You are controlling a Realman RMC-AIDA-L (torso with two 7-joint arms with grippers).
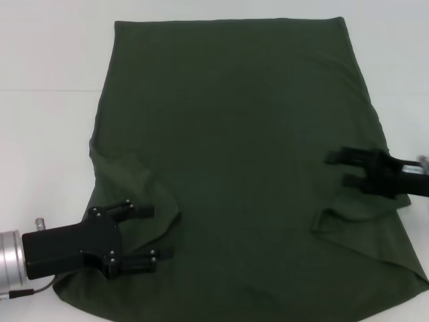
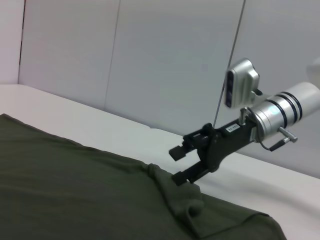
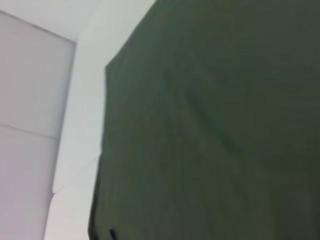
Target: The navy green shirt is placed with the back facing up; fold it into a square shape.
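Observation:
The navy green shirt point(image 1: 234, 147) lies spread flat on the white table point(image 1: 47, 134), and both of its sleeves are folded inward onto the body. My left gripper point(image 1: 153, 235) is open over the shirt's near-left part, beside the folded left sleeve point(image 1: 131, 174), and holds nothing. My right gripper point(image 1: 338, 169) is open over the shirt's right edge, above the folded right sleeve point(image 1: 348, 215). The left wrist view shows the right gripper point(image 2: 180, 165) with its lower finger close to a raised fold of the shirt point(image 2: 75, 185). The shirt point(image 3: 210, 125) fills most of the right wrist view.
White table point(image 3: 80, 150) surrounds the shirt on the left and far sides. A pale wall point(image 2: 150, 60) stands behind the table. The shirt's near-right corner point(image 1: 409, 282) reaches the edge of the head view.

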